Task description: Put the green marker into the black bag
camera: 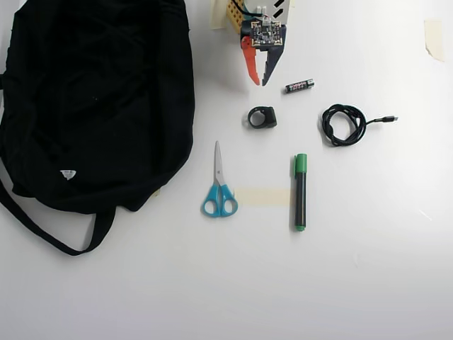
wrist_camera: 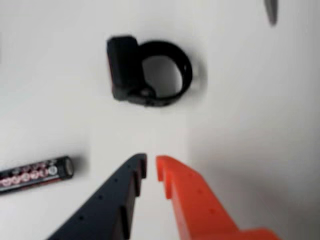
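The green marker [camera: 300, 192] lies upright on the white table in the overhead view, green cap at the top, right of centre; it is out of the wrist view. The black bag [camera: 92, 106] fills the upper left of the overhead view, straps trailing down. My gripper [camera: 260, 81] sits at the top centre, above the table, well up and left of the marker and right of the bag. Its orange and dark fingers stand nearly together with a thin gap and hold nothing; the wrist view shows it [wrist_camera: 151, 167] the same way.
A small black ring-shaped clip [camera: 262, 117] lies just below the gripper and shows in the wrist view [wrist_camera: 147, 71]. A black battery [camera: 299, 86] lies right of the gripper. A coiled black cable [camera: 344, 124] lies further right. Blue-handled scissors [camera: 219, 184] and a tape strip [camera: 263, 196] lie mid-table.
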Action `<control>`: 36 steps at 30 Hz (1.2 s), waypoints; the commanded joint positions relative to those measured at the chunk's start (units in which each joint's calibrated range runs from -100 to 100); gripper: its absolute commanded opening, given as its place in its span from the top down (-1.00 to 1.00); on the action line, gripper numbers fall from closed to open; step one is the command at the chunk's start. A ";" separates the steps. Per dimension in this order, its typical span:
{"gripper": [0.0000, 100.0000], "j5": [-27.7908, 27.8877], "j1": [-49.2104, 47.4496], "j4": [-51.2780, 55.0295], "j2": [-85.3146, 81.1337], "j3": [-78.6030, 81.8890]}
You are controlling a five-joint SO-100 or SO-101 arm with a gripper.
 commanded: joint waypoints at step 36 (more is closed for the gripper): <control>0.96 0.35 -0.33 -25.78 60.25 -63.02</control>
